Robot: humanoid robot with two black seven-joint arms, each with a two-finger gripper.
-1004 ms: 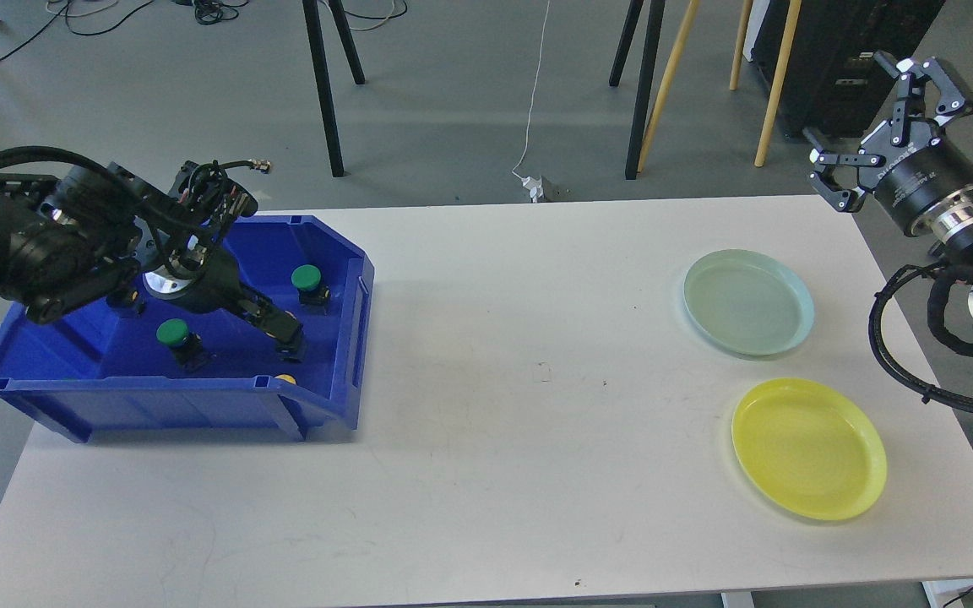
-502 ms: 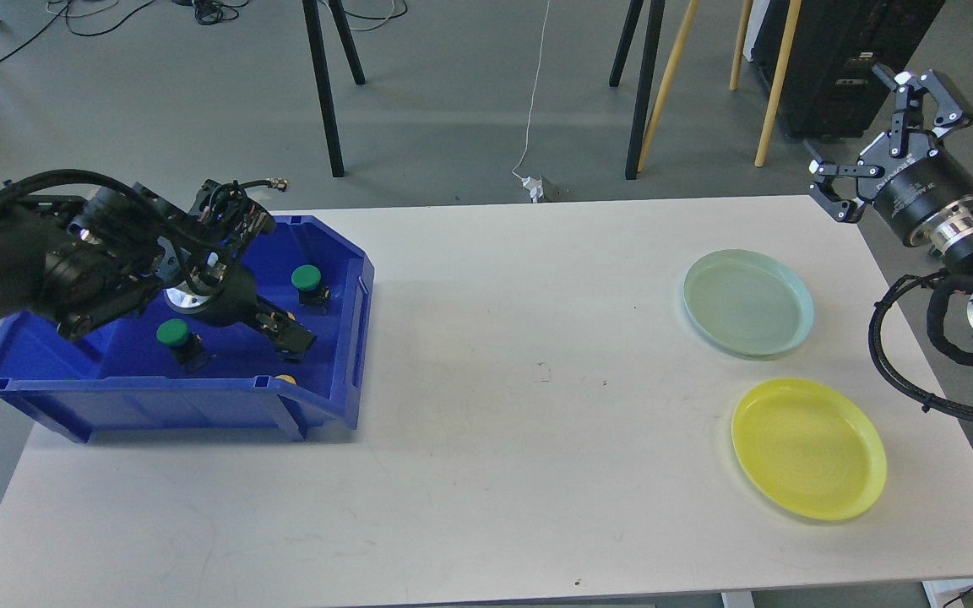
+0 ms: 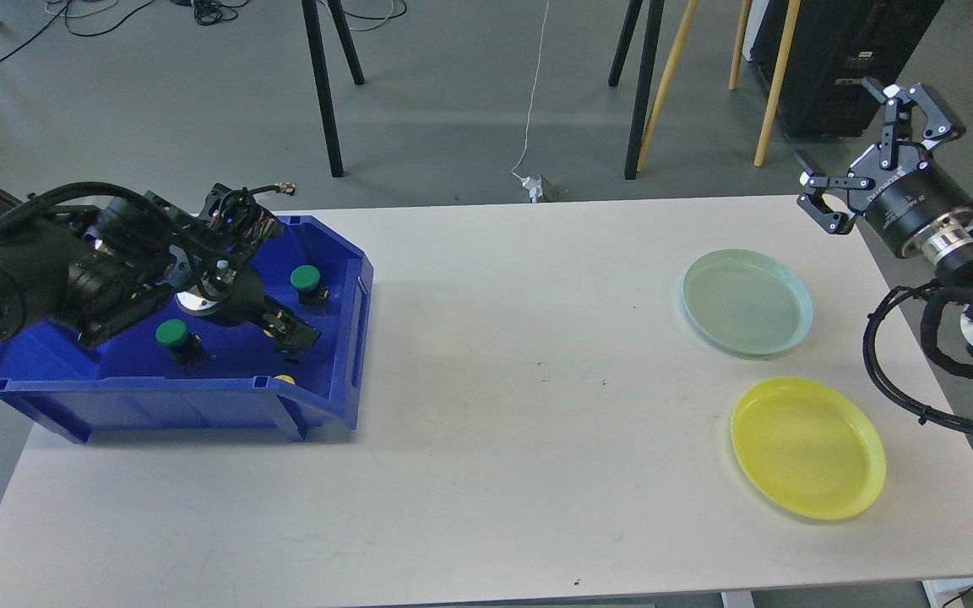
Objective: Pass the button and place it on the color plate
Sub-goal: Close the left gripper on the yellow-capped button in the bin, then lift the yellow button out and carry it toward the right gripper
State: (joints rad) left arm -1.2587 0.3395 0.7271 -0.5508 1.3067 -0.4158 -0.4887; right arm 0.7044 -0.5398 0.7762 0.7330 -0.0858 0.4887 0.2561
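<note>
At the left of the frame, my left arm reaches down into the blue bin (image 3: 343, 338), which sits on the white table (image 3: 486, 473) near its left edge. My left gripper (image 3: 290, 332) is low inside the bin, close to the front wall, dark against the blue, and I cannot tell whether its fingers are apart or together, or whether anything sits between them.

Two green buttons are plain to see in the bin. One green button (image 3: 171, 333) lies left of the gripper, near the middle of the bin floor, with its dark base showing below the cap. The other green button (image 3: 307, 277) sits further back toward the bin's right wall, above and a little right of the gripper. A sliver of a yellow button (image 3: 285, 379) shows just behind the bin's front lip, directly below the gripper; most of it is hidden by the wall.

Over at the upper right of the frame, my right gripper (image 3: 868, 135) hangs in the air beyond the table's far right corner, its two fingers spread wide apart with nothing between them.

On the right side of the table are two plates, both bare. The pale green plate (image 3: 748, 302) lies nearer the far edge, and the yellow plate (image 3: 807, 447) lies below it in the frame, nearer the front edge. The two are close but not touching, and both are well apart from the bin.
</note>
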